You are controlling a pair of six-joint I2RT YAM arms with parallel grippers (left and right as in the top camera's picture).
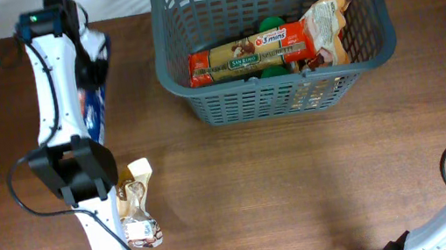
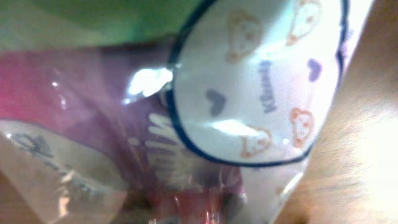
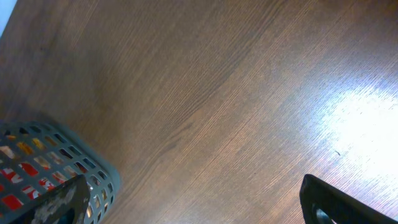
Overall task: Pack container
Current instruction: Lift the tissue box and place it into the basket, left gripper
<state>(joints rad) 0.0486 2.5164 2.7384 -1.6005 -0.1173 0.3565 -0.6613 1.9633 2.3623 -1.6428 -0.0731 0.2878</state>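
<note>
First, locate the container (image 1: 281, 98) at the far side of the table (image 1: 304, 193), right of centre. Note inside it a red-and-cream spaghetti pack (image 1: 248, 57) lying left to right, a green item (image 1: 272, 23) partly hidden behind, and a printed pouch (image 1: 328, 25) at the right end. Find the left gripper (image 1: 92, 63) at the far left, well apart from the container and left of it, over a blue-and-white tissue pack (image 1: 95, 109). Refer to the left wrist view for the same tissue pack (image 2: 261, 81), bear-printed and film-wrapped, filling that view; cannot tell the jaw opening or any hold. Find a snack pouch (image 1: 138, 210) at the near left, beside the left arm (image 1: 104, 249). Locate the right gripper (image 3: 333, 200) at the near right, well apart from the container; it is wide open.
</note>
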